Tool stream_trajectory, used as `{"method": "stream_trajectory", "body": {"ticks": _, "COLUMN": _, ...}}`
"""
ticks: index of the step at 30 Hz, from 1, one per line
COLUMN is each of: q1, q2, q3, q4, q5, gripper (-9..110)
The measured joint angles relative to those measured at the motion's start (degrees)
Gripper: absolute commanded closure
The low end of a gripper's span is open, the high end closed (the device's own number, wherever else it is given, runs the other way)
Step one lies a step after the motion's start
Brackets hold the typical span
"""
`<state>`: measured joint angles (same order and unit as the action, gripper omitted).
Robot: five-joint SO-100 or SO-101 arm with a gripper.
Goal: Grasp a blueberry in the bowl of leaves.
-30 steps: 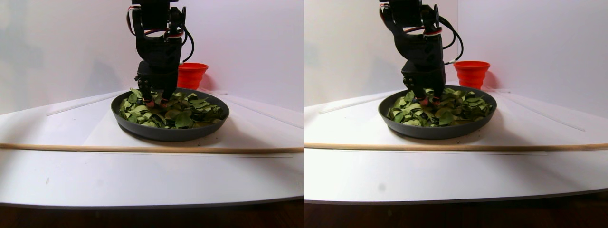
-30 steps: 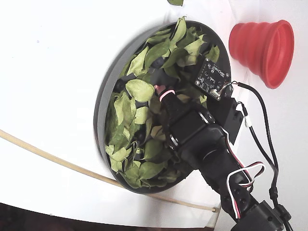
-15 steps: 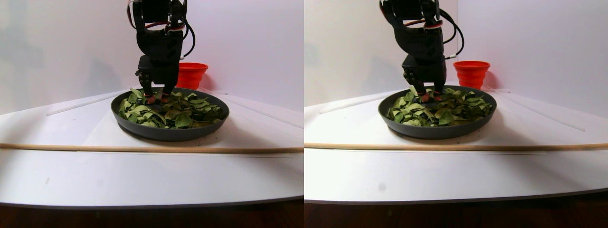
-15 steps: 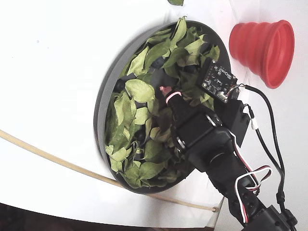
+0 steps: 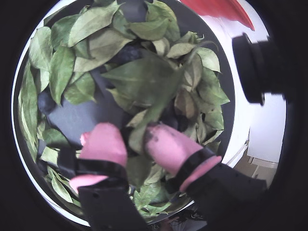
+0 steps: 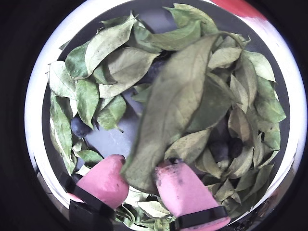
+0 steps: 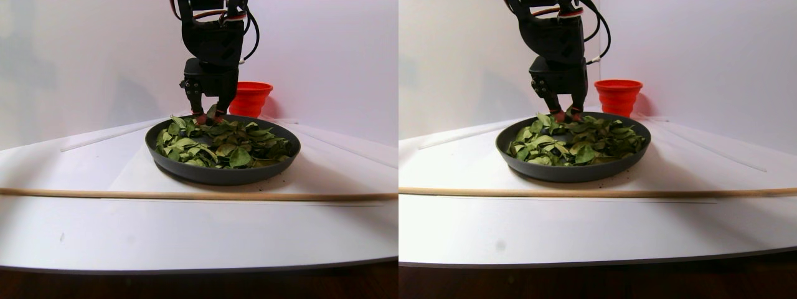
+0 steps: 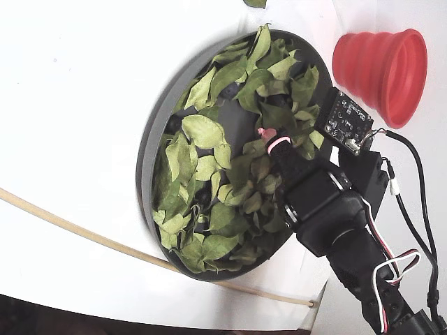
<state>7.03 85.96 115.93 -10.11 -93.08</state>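
- A white table [image 7: 187, 230] fills the stereo pair view, with a thin wooden strip [image 7: 187, 195] lying across it in front of the bowl.
- The bowl [image 8: 150, 157] is a wide, shallow dark-grey dish. A red cup [image 8: 383, 63] stands just beyond its rim, near the arm.
- The leaves [image 8: 199, 131] cover most of the bowl, leaving a bare grey patch of floor near the middle.
- The gripper [image 6: 144, 180] hangs just above the leaf pile, close to the far rim in the stereo pair view. Its pink-padded jaws are nearly closed and pinch the tip of one long leaf [image 6: 178, 101]. No berry is visible between them.
- A blueberry [image 6: 79, 126] lies dark and round at the left edge of the bare patch in a wrist view, free of the gripper. Two more dark berries [image 6: 226, 148] sit half-buried among leaves to the right.
- Risk, as a judgement: the grasp seems to have taken a leaf instead of fruit, so lifting away now would likely leave the task undone.
- The dangling leaf screens much of a wrist view, so a second aim could easily be misjudged.
- Berries are round and half-hidden; closing off-centre might roll one under the leaves, or drag leaves over the low rim.
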Motion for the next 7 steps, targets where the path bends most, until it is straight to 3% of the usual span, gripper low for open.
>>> {"method": "stream_trajectory", "body": {"ticks": 7, "q1": 0.9, "q2": 1.8, "q3": 0.7, "q4": 0.5, "q5": -0.6, "gripper": 92}}
